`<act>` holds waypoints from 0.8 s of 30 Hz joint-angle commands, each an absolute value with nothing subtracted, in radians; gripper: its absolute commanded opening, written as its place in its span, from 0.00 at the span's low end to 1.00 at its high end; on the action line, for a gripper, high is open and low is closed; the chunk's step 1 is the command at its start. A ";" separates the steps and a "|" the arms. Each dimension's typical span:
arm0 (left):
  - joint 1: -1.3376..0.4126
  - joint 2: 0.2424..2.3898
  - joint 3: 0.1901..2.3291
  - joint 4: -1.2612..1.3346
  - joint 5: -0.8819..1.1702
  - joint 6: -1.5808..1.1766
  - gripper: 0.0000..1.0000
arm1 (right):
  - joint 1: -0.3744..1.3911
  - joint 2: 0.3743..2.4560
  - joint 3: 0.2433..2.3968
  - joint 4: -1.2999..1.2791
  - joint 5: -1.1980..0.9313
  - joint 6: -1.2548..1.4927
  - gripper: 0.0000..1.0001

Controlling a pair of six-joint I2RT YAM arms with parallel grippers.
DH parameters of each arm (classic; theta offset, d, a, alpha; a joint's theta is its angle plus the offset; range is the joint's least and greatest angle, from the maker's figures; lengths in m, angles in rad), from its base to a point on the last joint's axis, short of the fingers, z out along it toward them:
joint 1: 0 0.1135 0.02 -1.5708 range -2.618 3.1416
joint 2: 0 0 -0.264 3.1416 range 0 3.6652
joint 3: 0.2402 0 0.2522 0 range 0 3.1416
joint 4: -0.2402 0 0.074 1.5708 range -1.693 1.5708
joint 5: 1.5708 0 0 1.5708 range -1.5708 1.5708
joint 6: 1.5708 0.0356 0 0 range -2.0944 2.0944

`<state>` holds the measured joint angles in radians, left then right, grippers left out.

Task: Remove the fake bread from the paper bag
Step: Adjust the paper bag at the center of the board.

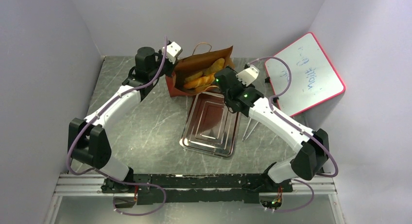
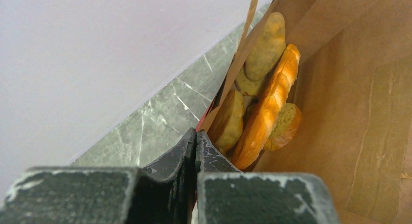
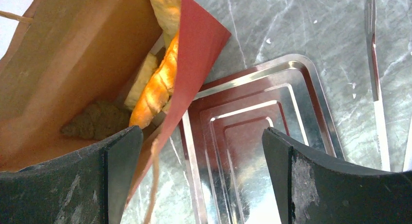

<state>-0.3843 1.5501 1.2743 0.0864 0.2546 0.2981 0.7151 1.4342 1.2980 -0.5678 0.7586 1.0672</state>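
The rust-red paper bag (image 1: 194, 63) stands upright at the back of the table, its brown inside (image 2: 350, 112) open at the top. Several golden fake bread pieces (image 1: 206, 76) lie inside it, among them a long ridged orange loaf (image 2: 269, 112) (image 3: 158, 88). My left gripper (image 1: 171, 71) is at the bag's left rim; its jaws (image 2: 196, 136) are shut, with the paper edge running between them. My right gripper (image 1: 217, 83) hovers open over the bag's mouth edge (image 3: 194, 54) and the tray, with nothing held between its fingers (image 3: 201, 156).
A silver metal tray (image 1: 194, 136) (image 3: 301, 88) lies just in front of the bag. Thin metal utensils (image 1: 250, 127) (image 3: 374, 73) lie to its right. A red-framed whiteboard (image 1: 306, 78) leans at the back right. Walls close in the table on three sides.
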 commanded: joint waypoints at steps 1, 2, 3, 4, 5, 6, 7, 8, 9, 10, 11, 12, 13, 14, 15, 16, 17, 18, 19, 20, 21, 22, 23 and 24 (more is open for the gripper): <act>-0.397 1.495 1.252 0.134 0.262 0.290 0.07 | 0.700 1.450 1.290 -0.529 0.747 1.093 1.00; -0.397 1.491 1.248 0.134 0.260 0.291 0.07 | 0.694 1.456 1.288 -0.513 0.741 1.092 1.00; -0.397 1.490 1.246 0.133 0.259 0.292 0.07 | 0.689 1.459 1.287 -0.500 0.733 1.090 1.00; -0.397 1.487 1.245 0.131 0.258 0.293 0.07 | 0.683 1.462 1.287 -0.486 0.727 1.086 1.00; -0.397 1.484 1.243 0.129 0.257 0.294 0.07 | 0.679 1.468 1.289 -0.479 0.723 1.084 1.00; -0.397 1.482 1.241 0.131 0.253 0.294 0.07 | 0.675 1.476 1.293 -0.476 0.718 1.083 1.00; -0.397 1.479 1.240 0.131 0.250 0.293 0.07 | 0.670 1.485 1.297 -0.478 0.709 1.084 1.00; -0.397 1.474 1.238 0.131 0.247 0.294 0.07 | 0.664 1.493 1.298 -0.480 0.696 1.086 1.00; -0.397 1.470 1.235 0.132 0.241 0.292 0.07 | 0.659 1.502 1.291 -0.473 0.681 1.088 1.00; -0.398 1.462 1.231 0.135 0.238 0.289 0.07 | 0.653 1.505 1.278 -0.462 0.661 1.092 1.00; -0.399 1.456 1.225 0.141 0.233 0.286 0.07 | 0.646 1.506 1.256 -0.442 0.641 1.099 1.00; -0.399 1.450 1.218 0.146 0.228 0.284 0.07 | 0.639 1.507 1.225 -0.424 0.623 1.107 1.00; -0.399 1.446 1.215 0.148 0.226 0.282 0.07 | 0.632 1.509 1.204 -0.401 0.608 1.117 1.00; -0.399 1.445 1.212 0.145 0.222 0.282 0.07 | 0.626 1.513 1.185 -0.385 0.595 1.124 1.00; -0.400 1.443 1.210 0.144 0.217 0.282 0.07 | 0.620 1.517 1.171 -0.372 0.586 1.131 0.99; -0.400 1.441 1.207 0.145 0.211 0.283 0.07 | 0.613 1.519 1.159 -0.357 0.580 1.134 0.97; -0.400 1.439 1.202 0.144 0.206 0.284 0.07 | 0.608 1.518 1.146 -0.344 0.578 1.138 0.94; -0.402 1.437 1.199 0.144 0.197 0.286 0.07 | 0.605 1.518 1.134 -0.328 0.576 1.143 0.90; -0.402 1.435 1.197 0.144 0.190 0.287 0.07 | 0.599 1.515 1.121 -0.305 0.571 1.143 0.84; -0.402 1.431 1.195 0.144 0.183 0.287 0.07 | 0.593 1.513 1.108 -0.285 0.561 1.140 0.76; -0.402 1.428 1.193 0.144 0.176 0.286 0.07 | 0.586 1.516 1.099 -0.267 0.552 1.138 0.67; -0.403 1.422 1.190 0.145 0.169 0.284 0.07 | 0.579 1.520 1.094 -0.254 0.542 1.135 0.56; -0.403 1.419 1.188 0.145 0.161 0.281 0.07 | 0.571 1.525 1.090 -0.243 0.531 1.131 0.46; -0.403 1.414 1.185 0.146 0.149 0.279 0.07 | 0.564 1.530 1.089 -0.230 0.519 1.126 0.33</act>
